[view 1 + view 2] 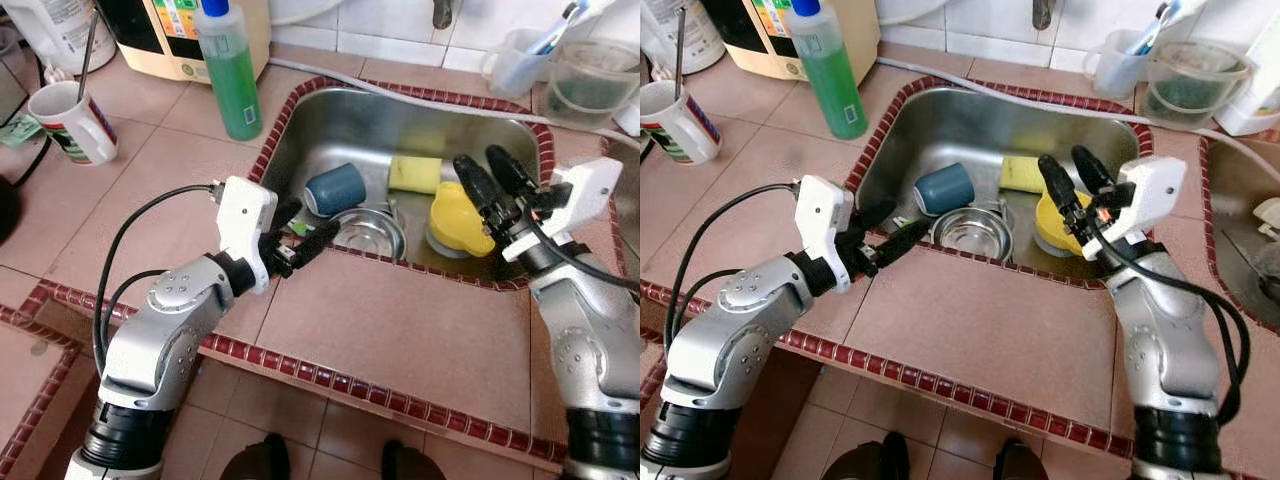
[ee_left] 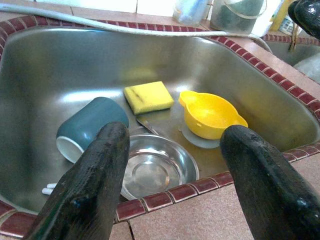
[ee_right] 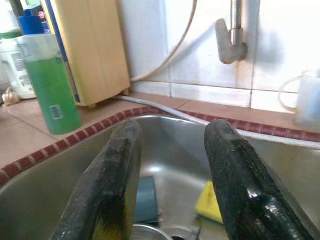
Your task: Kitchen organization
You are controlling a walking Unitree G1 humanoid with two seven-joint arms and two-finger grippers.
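Both arms were poised at the steel sink (image 1: 300, 130), and the step in hand looked like fetching the dishes out of it. The left gripper (image 1: 297, 240) hung at the near rim with its two fingers spread and nothing between them, pointed toward the steel bowl (image 1: 368, 232) that sat just inside that rim. The right gripper (image 1: 492, 180), fingers likewise parted and empty, hovered above the yellow bowl (image 1: 458, 217), which rested on what seemed to be a grey lid or plate, though the view there was too cramped to be sure. A teal cup (image 1: 334, 188) lay on its side beside the steel bowl, and a yellow sponge (image 1: 414, 173) lay flat toward the back of the basin. To do it well, the left gripper would need to drop over the steel bowl's rim and pinch one wall, since the bowl was shallow and slick and could skate against the cup. The right would do best to take the yellow bowl by its lip or spout tab, lifting straight up so the piece beneath stayed put. The green soap bottle (image 1: 228, 72) and mug (image 1: 74, 122) on the tabletop stood well clear.
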